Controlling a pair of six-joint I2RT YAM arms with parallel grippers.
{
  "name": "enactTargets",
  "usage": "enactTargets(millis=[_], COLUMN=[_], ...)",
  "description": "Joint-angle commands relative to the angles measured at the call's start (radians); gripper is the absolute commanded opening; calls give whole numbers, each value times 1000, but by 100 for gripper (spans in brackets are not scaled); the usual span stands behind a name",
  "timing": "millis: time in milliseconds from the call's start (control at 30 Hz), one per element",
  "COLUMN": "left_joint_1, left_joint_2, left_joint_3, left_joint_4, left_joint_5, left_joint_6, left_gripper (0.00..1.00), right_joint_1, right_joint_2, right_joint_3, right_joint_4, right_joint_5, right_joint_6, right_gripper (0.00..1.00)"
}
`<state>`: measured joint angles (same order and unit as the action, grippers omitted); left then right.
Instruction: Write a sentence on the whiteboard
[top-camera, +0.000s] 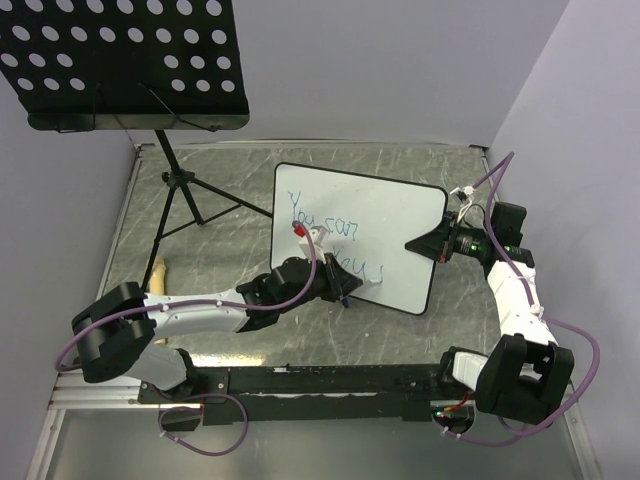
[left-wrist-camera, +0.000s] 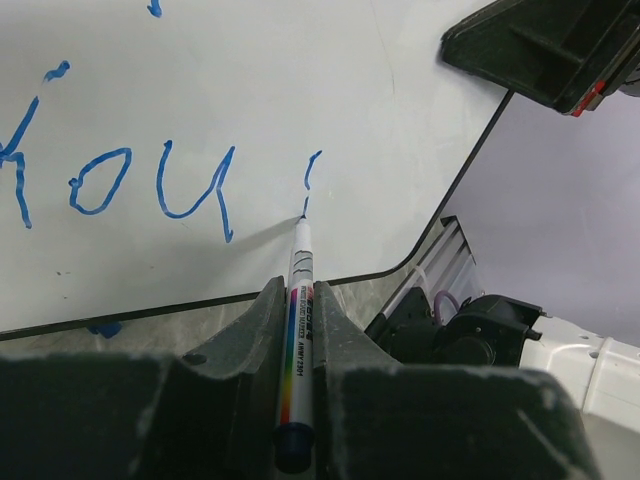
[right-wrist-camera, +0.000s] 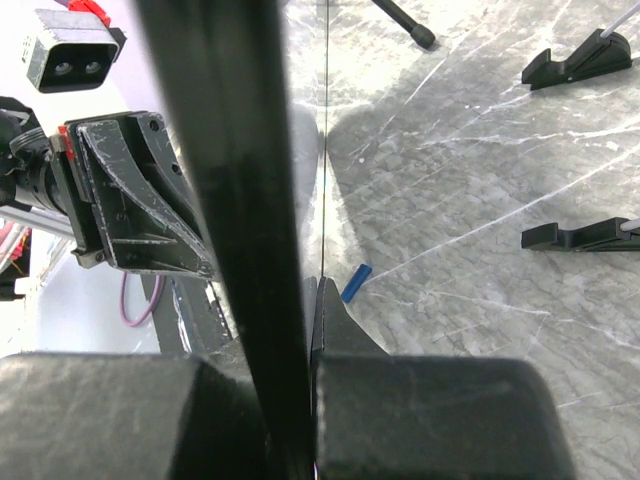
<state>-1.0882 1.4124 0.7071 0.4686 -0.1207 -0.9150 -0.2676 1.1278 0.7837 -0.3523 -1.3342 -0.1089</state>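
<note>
The whiteboard (top-camera: 385, 215) stands tilted at mid-table. The sentence (top-camera: 322, 222) on it is blue: "You can" above, "You" and a short stroke below. My left gripper (top-camera: 338, 283) is shut on a white marker (left-wrist-camera: 299, 310); its tip touches the board just under the short stroke, right of "You" (left-wrist-camera: 150, 190). My right gripper (top-camera: 430, 243) is shut on the board's right edge; in the right wrist view the board (right-wrist-camera: 225, 150) runs edge-on between the fingers (right-wrist-camera: 335, 315).
A black perforated music-stand tray (top-camera: 120, 60) hangs over the back left, with its tripod legs (top-camera: 185, 205) on the table. A blue marker cap (right-wrist-camera: 354, 283) and two black feet (right-wrist-camera: 578, 62) lie on the table behind the board. A beige object (top-camera: 157, 275) lies at the left.
</note>
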Motion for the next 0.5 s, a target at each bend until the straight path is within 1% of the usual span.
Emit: enactTargets(millis=[0, 200, 467], left_joint_1=[-6, -4, 19], left_joint_2=[0, 11, 36], left_joint_3=[17, 55, 117], left_joint_4=[16, 4, -5], left_joint_5=[9, -14, -2], left_joint_6=[-4, 22, 51], left_gripper=[1, 1, 1], right_joint_1=[5, 4, 5], right_joint_2=[-40, -43, -42], right_joint_3=[37, 37, 37], right_joint_4=[72, 72, 67], right_joint_5=[-243, -244, -244], right_joint_6=[25, 25, 20], right_gripper=[0, 0, 0])
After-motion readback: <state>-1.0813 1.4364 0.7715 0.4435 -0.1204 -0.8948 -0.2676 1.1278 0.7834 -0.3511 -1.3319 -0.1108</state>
